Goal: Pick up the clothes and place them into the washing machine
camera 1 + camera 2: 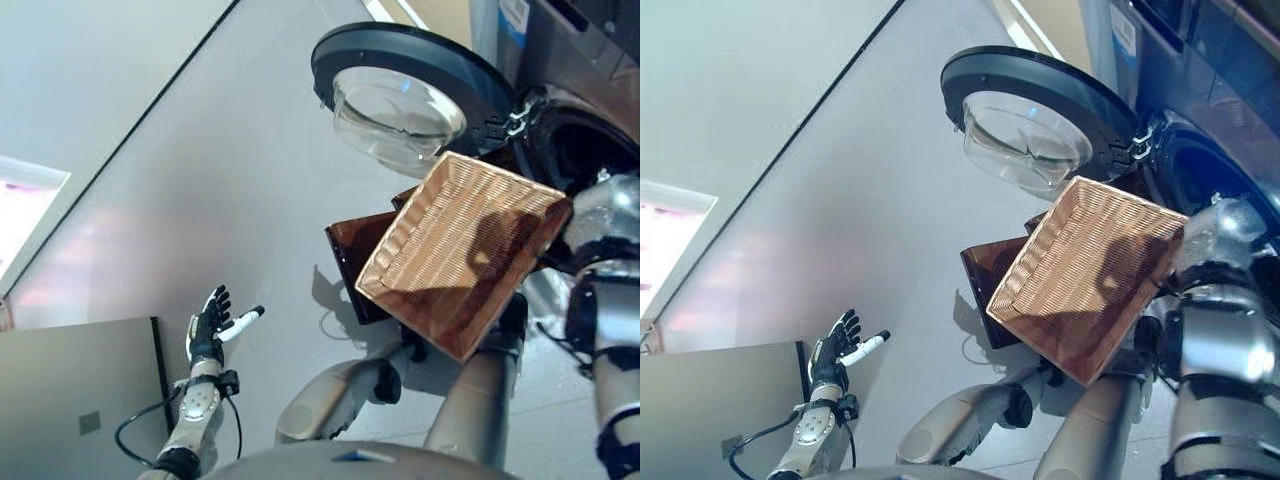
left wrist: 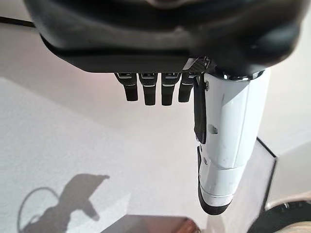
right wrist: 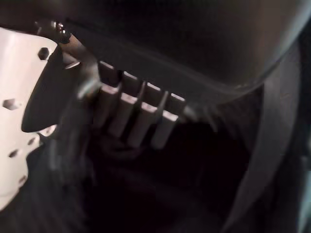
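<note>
Washing machine stands at far right, its round door swung open to the left. No clothes can be made out. A wicker basket tilts before the drum. Only the right wrist view shows the right hand, fingers partly curled inside the dark drum. The left hand hangs open over bare floor at near left.

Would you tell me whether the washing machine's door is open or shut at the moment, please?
Open. The round glass door is swung clear to the side of the washing machine, leaving the dark drum opening uncovered behind the wicker basket.
</note>
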Tool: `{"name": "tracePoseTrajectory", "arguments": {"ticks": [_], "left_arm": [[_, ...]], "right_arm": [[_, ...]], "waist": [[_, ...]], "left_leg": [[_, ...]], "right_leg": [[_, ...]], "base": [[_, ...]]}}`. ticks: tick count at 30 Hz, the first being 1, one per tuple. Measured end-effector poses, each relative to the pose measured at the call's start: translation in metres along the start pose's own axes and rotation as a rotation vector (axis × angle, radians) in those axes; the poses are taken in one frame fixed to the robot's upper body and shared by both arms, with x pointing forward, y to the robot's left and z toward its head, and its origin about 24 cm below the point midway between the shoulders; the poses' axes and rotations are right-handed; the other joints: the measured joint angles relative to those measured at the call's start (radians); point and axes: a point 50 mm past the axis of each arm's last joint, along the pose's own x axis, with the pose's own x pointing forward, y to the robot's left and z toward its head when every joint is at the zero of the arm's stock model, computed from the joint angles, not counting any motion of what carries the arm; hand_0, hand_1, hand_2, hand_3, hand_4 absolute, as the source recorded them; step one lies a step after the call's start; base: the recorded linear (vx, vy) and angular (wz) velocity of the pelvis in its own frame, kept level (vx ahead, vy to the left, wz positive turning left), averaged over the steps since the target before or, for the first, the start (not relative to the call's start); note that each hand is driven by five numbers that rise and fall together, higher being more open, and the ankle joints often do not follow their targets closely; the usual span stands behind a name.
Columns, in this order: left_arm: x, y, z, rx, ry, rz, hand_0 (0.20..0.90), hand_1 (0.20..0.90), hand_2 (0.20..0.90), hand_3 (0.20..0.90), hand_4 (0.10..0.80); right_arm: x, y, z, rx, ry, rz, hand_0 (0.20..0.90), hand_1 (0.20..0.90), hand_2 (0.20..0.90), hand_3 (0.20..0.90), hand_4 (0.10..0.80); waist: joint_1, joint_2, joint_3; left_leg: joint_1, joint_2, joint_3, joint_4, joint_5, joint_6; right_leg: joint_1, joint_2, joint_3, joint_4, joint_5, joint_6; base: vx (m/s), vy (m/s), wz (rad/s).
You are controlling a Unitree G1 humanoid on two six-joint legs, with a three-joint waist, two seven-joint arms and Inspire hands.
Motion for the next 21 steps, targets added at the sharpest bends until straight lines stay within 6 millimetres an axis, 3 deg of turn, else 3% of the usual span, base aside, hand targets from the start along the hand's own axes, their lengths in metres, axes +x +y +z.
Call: {"name": "tracePoseTrajectory", "arguments": {"ticks": [2, 10, 16, 18, 21], "left_arm": [[0.000, 0.008, 0.000, -0.010, 0.001, 0.038, 0.900, 0.900, 0.900, 0.900, 0.800], [0.002, 0.007, 0.003, -0.009, -0.011, 0.033, 0.900, 0.900, 0.900, 0.900, 0.800], [0.003, 0.004, 0.001, 0.015, -0.002, 0.020, 0.900, 0.900, 0.900, 0.900, 0.800], [0.006, 0.003, 0.002, 0.025, 0.008, 0.018, 0.900, 0.900, 0.900, 0.900, 0.800], [0.007, -0.002, 0.002, 0.026, 0.011, 0.005, 0.900, 0.900, 0.900, 0.900, 0.800]], "right_arm": [[-0.005, 0.009, 0.004, -0.013, -0.031, 0.048, 0.900, 0.900, 0.900, 0.900, 0.800], [-0.005, 0.010, -0.006, 0.006, 0.028, 0.078, 0.900, 0.900, 0.900, 0.900, 0.800], [-0.023, 0.036, -0.004, 0.123, 0.053, 0.181, 0.900, 0.900, 0.900, 0.900, 0.800], [-0.053, 0.068, -0.010, 0.160, 0.069, 0.286, 0.900, 0.900, 0.900, 0.900, 0.800], [-0.090, 0.101, -0.013, 0.205, 0.105, 0.401, 0.900, 0.900, 0.900, 0.900, 0.800]], "waist": [[-0.011, -0.005, 0.006], [-0.010, -0.020, 0.018], [-0.014, -0.048, 0.040], [-0.015, -0.077, 0.052], [-0.011, -0.096, 0.052]], "left_leg": [[-0.004, 0.005, -0.003, 0.001, -0.001, -0.001], [-0.013, 0.013, -0.037, 0.018, 0.002, 0.004], [-0.007, 0.029, -0.038, 0.030, 0.002, 0.004], [-0.002, 0.044, -0.041, 0.045, -0.001, 0.001], [0.002, 0.056, -0.054, 0.057, -0.006, -0.007]], "right_leg": [[-0.001, 0.007, -0.001, 0.000, 0.004, -0.005], [0.012, 0.011, -0.026, 0.002, 0.009, -0.012], [0.026, 0.028, -0.028, 0.001, 0.016, -0.027], [0.038, 0.042, -0.032, 0.003, 0.012, -0.035], [0.053, 0.049, -0.048, 0.005, 0.009, -0.044]], "base": [[-0.008, -0.017, 0.00], [-0.006, -0.003, 0.10], [0.002, -0.008, -0.03], [-0.020, -0.030, -0.04], [-0.035, -0.014, 0.07]]}}
